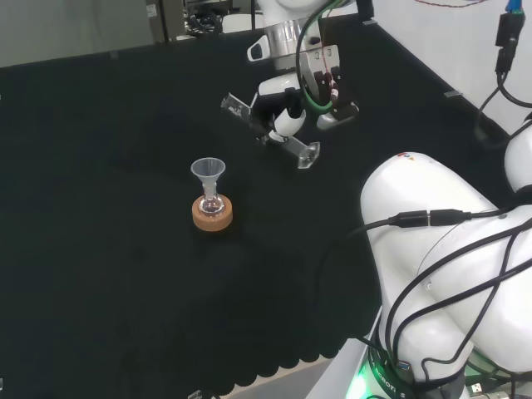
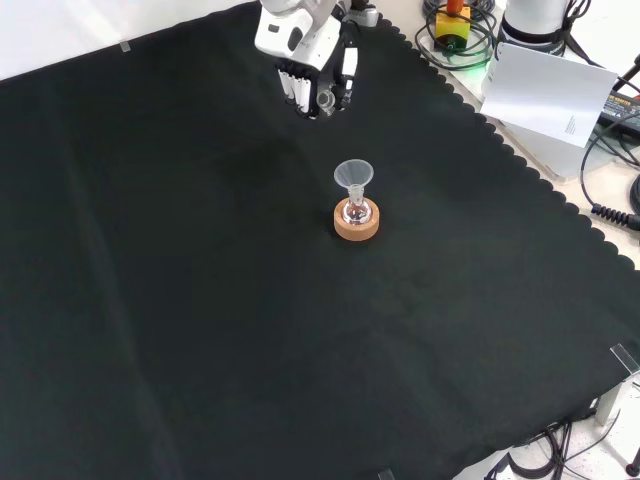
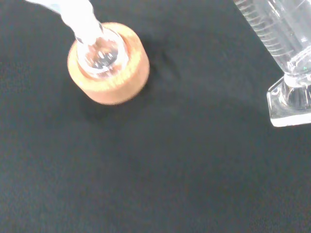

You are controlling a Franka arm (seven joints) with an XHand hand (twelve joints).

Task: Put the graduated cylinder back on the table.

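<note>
Clear glass, ribbed with graduation marks and ending in a flat angular foot: the graduated cylinder [image 1: 274, 127] held aloft and steeply tilted, close to lying flat in the head view, foot toward the view's lower right, mouth toward the upper left. Clasped about its middle by the black and white hand [image 1: 287, 106], fingers curled round the tube. Seen in the front view as the same hand [image 2: 318, 75] near the top edge, fingers pointing down, the glass itself too faint there to make out. Well clear of the black cloth of the counter [image 1: 100, 208], no part of the foot touching it.

Nearby but apart, a small clear round-bottomed flask [image 1: 211, 202] with a clear funnel [image 1: 208, 171] in its neck, seated upright on a tan cork ring stand [image 1: 213, 214]. Placed to the left of and below the hand in the head view; nearer the camera than the hand in the front view. Shown close in the wrist view too, with the cylinder's foot [image 3: 290, 104] off to one side of the ring.

Judged as the carrying stage, put-down not yet begun. Called for next, likely: turning the wrist to bring the tube upright, foot lowermost; lowering over a bare stretch of cloth away from the flask; setting the foot flat before easing the fingers off. Main risk, probably: a tilted foot at contact, tipping a tall narrow vessel, or a sweep into the funnel.
</note>
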